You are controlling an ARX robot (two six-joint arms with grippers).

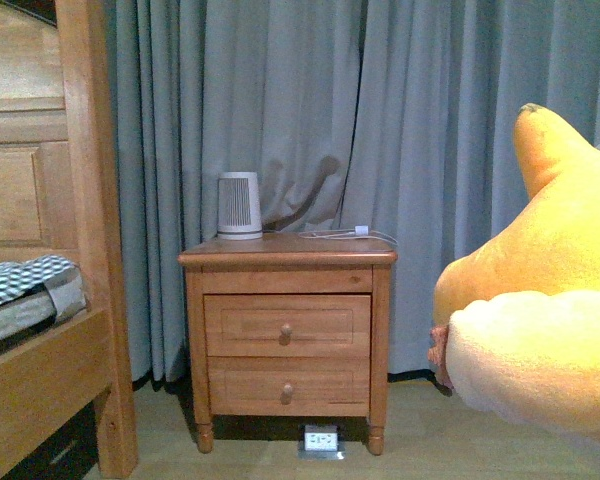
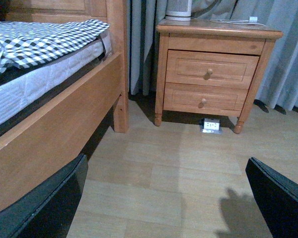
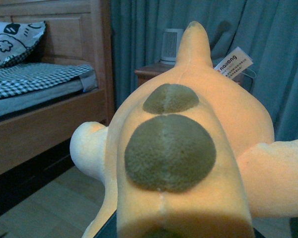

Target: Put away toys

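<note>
Item one — left gripper (image 2: 166, 161): we log its two dark fingers (image 2: 49, 203) spread wide over the wood floor (image 2: 164, 148) with nothing between them, the nightstand (image 2: 213, 74) well ahead of it and the bed frame (image 2: 54, 134) nearer, off to one side. Item two — orange-yellow plush (image 3: 188, 148): raised off the floor and close against the right wrist camera, two dark olive spots on its back. The right gripper is hidden beneath it, so we cannot tell whether it is clamped or spread.
</note>
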